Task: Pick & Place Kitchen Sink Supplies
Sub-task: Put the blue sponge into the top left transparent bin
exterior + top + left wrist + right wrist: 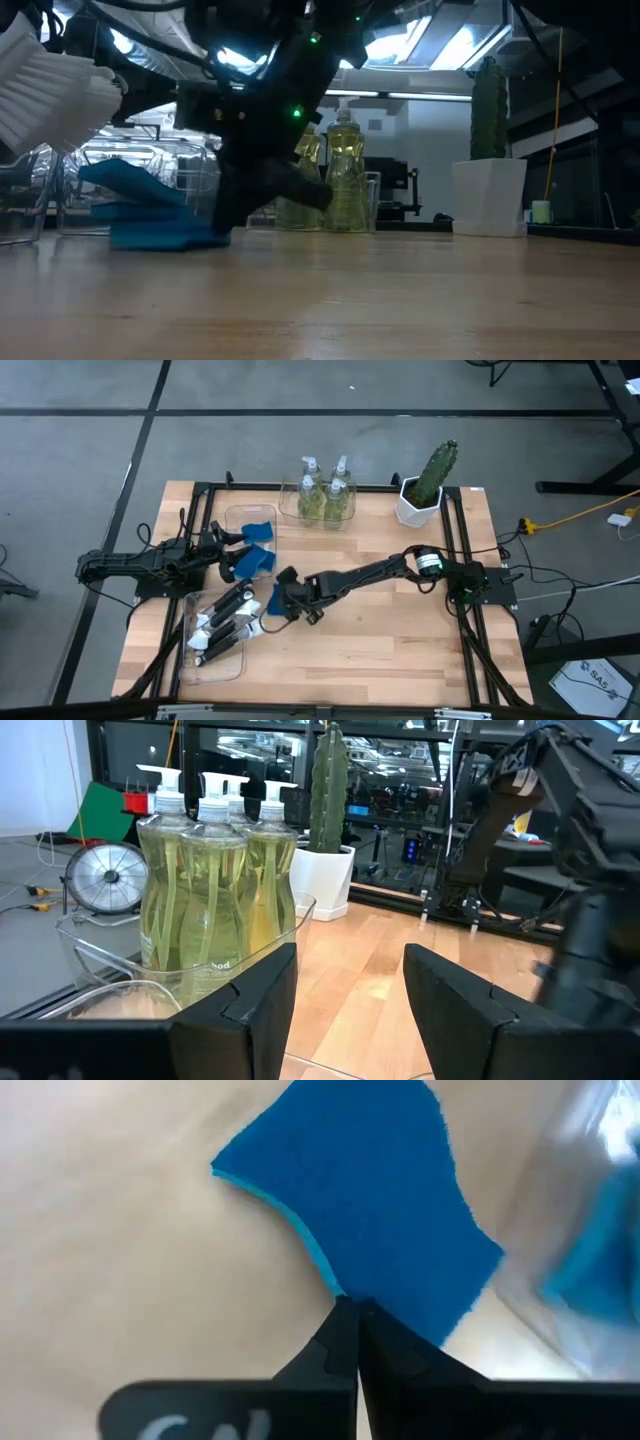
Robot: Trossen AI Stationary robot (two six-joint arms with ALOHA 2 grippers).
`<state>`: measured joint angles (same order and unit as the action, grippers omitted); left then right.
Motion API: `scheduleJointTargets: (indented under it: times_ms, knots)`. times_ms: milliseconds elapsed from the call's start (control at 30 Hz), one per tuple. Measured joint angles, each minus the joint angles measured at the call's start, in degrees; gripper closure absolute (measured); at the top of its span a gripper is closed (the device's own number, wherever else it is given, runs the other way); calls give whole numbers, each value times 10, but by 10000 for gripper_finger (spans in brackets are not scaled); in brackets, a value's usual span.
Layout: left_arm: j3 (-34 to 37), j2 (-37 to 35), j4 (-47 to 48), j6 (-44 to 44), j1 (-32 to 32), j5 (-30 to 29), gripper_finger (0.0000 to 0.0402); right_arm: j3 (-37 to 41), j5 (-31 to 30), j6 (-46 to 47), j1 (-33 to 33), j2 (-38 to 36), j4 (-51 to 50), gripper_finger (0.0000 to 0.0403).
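Observation:
My right gripper [352, 1312] reaches to the table's middle left [283, 600] and is shut on a blue sponge [370, 1200]. Other blue sponges [258, 545] lie in and at the edge of a clear bin, in front of my left gripper [350, 1010]. That gripper stays open and level at the left side [222, 550], with nothing between its fingers. Pump bottles of yellow-green soap [322, 495] stand upright in a clear bin at the far edge. Black-handled brushes with white heads [222, 628] lie in a bin at the near left. My right gripper pinches the sponge's near edge [335, 1285] between its two fingertips, slanting down from the table's right. The edge is dented in where the fingers close on it. The sponge spreads away from the fingers over the wood; whether its far end [165, 238] rests on the table I cannot tell.
A green cactus in a white pot [428, 485] stands at the far right. A white brush head [50, 95] looms close at the low view's left. Bare wood [400, 640] spreads over the near right of the table.

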<state>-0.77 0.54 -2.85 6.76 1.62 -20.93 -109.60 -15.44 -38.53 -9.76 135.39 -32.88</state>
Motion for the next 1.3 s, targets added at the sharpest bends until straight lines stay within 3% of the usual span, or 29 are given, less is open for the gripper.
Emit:
scheduleJointTargets:
  times_ms: [367,567,867,967,1067,1300]
  knots:
    - [0,0,0,0,0,0,221,1,0,76,23,-47,-95,402]
    - [0,0,0,0,0,0,222,44,-1,99,32,-94,-89,402]
    - [0,0,0,0,0,0,222,170,-15,92,51,-219,34,403]
    - [0,0,0,0,0,0,222,195,-15,50,56,-252,114,403]
    - [0,0,0,0,0,0,221,200,-3,17,67,-259,186,403]
    - [0,0,0,0,0,0,221,197,57,6,111,-236,228,403]
